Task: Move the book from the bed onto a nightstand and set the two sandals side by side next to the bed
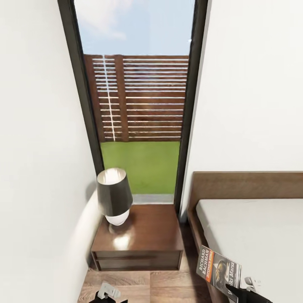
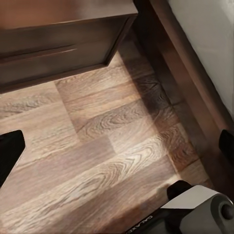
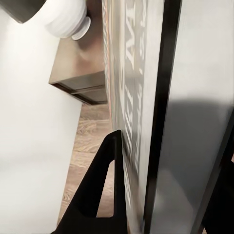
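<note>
Head and wrist cameras share the nightstand.

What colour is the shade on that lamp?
The lamp shade is dark grey to black, pale inside the top; the head view shows it best.

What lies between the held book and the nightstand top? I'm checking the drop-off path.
In the head view, only bare wood floor and the bed frame's edge separate the book from the nightstand.

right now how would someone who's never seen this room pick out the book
Find the bed right of the tall window. At its near left edge the right hand holds the book upright, beside the nightstand. It is thin and dark, with an orange band and white lettering.
</note>
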Available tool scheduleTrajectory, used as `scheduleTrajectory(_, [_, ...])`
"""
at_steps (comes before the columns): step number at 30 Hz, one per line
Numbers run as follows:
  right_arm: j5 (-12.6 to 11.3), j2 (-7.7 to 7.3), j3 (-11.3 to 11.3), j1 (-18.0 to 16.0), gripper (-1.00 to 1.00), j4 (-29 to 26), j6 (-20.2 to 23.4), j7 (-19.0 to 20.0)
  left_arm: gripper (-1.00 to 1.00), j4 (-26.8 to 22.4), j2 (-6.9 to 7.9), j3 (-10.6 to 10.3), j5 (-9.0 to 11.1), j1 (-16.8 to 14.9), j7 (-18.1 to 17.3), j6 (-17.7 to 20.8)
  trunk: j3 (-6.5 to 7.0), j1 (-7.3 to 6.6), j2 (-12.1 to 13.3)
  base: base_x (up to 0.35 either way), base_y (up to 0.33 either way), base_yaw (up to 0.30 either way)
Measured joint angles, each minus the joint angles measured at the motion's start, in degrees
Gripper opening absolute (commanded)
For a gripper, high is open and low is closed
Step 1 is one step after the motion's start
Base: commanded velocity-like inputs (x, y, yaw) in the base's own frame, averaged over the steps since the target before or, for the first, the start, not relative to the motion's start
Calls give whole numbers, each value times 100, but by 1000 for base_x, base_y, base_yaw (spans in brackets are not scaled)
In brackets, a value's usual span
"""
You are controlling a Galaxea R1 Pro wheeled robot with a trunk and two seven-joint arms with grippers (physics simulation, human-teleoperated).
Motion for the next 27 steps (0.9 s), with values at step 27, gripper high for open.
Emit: scheduleTrajectory(27, [7, 44, -2, 0, -100, -1, -2, -8, 100, -2827, -14, 29, 1157, -45, -2902, 1675, 1, 3, 1, 155, 0, 0])
